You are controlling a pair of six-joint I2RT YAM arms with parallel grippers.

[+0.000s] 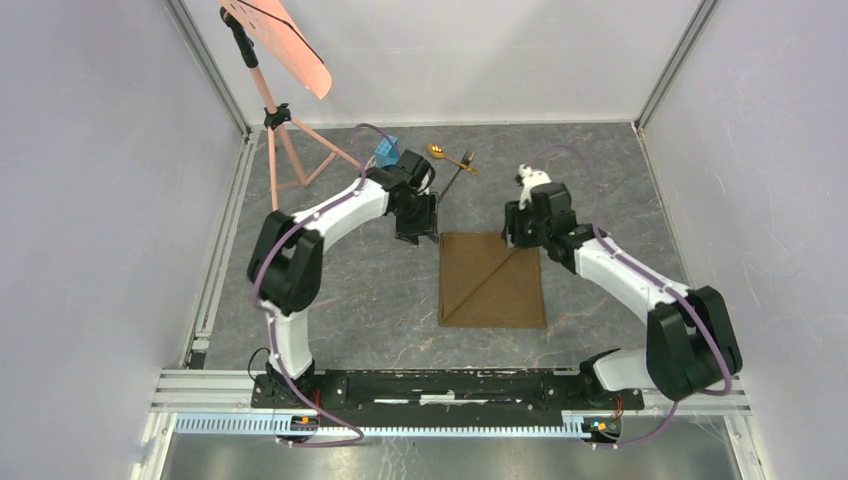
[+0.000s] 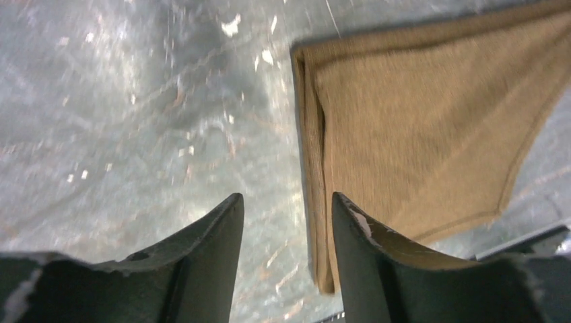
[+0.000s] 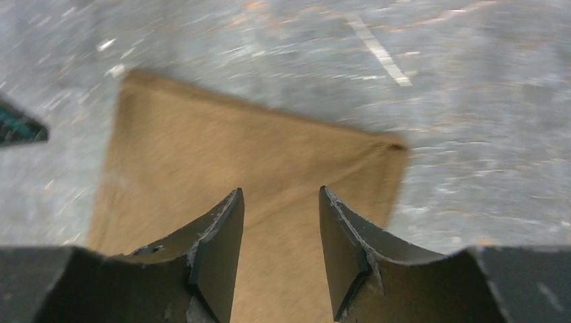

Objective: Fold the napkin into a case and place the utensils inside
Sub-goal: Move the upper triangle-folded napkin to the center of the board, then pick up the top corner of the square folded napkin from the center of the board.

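**Napkin folded flat, both end effectors open at its far corners**

The grey marbled counter [image 1: 340,300] is walled in on three sides. The left arm [image 1: 300,250] is arched in from the left of the napkin and the right arm [image 1: 640,285] from its right. A pink tripod stand [image 1: 285,150] carrying an orange panel [image 1: 290,45] is seen well beyond the napkin, to its far left.

The brown napkin [image 1: 492,280] is laid flat as a square, with a diagonal edge running from its far right corner to its near left corner. In the left wrist view, stacked layers are seen along one edge of the napkin [image 2: 417,128].

The left end effector [image 1: 418,226] is held just beside the napkin's far left corner; its fingers [image 2: 222,229] are parted over bare counter and nothing is gripped. The right end effector [image 1: 518,228] is held over the napkin's far right corner; its fingers [image 3: 219,235] are likewise parted above the cloth [image 3: 269,155], with nothing between them.

The dark fork [image 1: 455,180] is laid beyond the napkin's far left corner. The gold spoon [image 1: 446,154] is laid at the fork's far end, whether touching cannot be told. A small blue object [image 1: 385,152] is seen left of the spoon.
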